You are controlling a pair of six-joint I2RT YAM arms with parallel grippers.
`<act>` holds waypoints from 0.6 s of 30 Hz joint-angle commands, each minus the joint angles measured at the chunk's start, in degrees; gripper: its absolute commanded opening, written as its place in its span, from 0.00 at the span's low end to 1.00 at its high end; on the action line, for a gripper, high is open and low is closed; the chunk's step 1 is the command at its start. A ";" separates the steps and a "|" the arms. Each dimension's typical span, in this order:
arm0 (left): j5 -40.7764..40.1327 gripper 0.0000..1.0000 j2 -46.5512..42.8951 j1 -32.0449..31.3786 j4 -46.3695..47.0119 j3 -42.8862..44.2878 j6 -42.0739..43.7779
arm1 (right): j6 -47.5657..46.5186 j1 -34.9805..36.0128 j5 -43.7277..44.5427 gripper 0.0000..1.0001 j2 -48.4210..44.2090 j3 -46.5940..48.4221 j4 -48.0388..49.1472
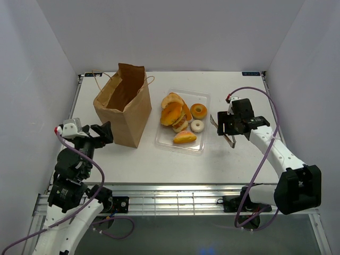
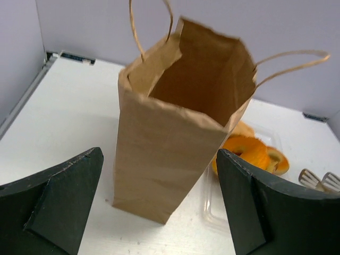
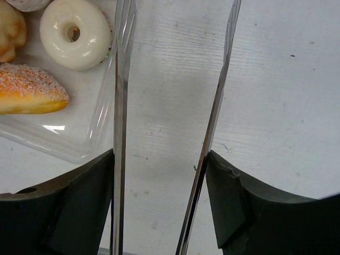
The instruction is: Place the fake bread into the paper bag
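The paper bag [image 1: 123, 106] stands open and upright at the left of the table, its handles hanging over the rim. The fake bread [image 1: 172, 113] lies in a clear tray [image 1: 180, 147] just right of it: orange buns, an orange ring doughnut [image 1: 198, 111] and a white doughnut [image 1: 197, 126]. My left gripper [image 1: 106, 133] is open and empty, near the bag's front-left corner [image 2: 175, 133]. My right gripper [image 1: 223, 130] holds metal tongs [image 3: 121, 106], whose arms are spread. Their tips hover right of the tray, near the white doughnut [image 3: 74, 33] and a sugared pastry [image 3: 29, 95].
The tray's clear rim [image 3: 79, 149] lies just left of the tongs. White walls enclose the table on three sides. The tong tips [image 2: 319, 180] and orange buns [image 2: 249, 151] show behind the bag in the left wrist view.
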 commanded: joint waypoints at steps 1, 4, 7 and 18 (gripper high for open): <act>-0.76 0.98 3.25 -0.28 -0.62 8.26 1.84 | -0.61 0.18 -1.97 0.70 -2.24 2.49 -0.28; -3.04 0.98 11.40 -0.28 -2.55 15.72 4.47 | -0.70 0.18 -2.50 0.70 -2.94 2.40 -0.54; -4.02 0.98 20.55 -0.28 -5.19 25.12 5.79 | -0.70 0.18 -4.60 0.70 -3.82 1.97 0.15; 0.63 0.98 43.43 2.43 -9.58 45.36 9.23 | -0.70 0.18 -8.04 0.70 -4.26 1.61 1.13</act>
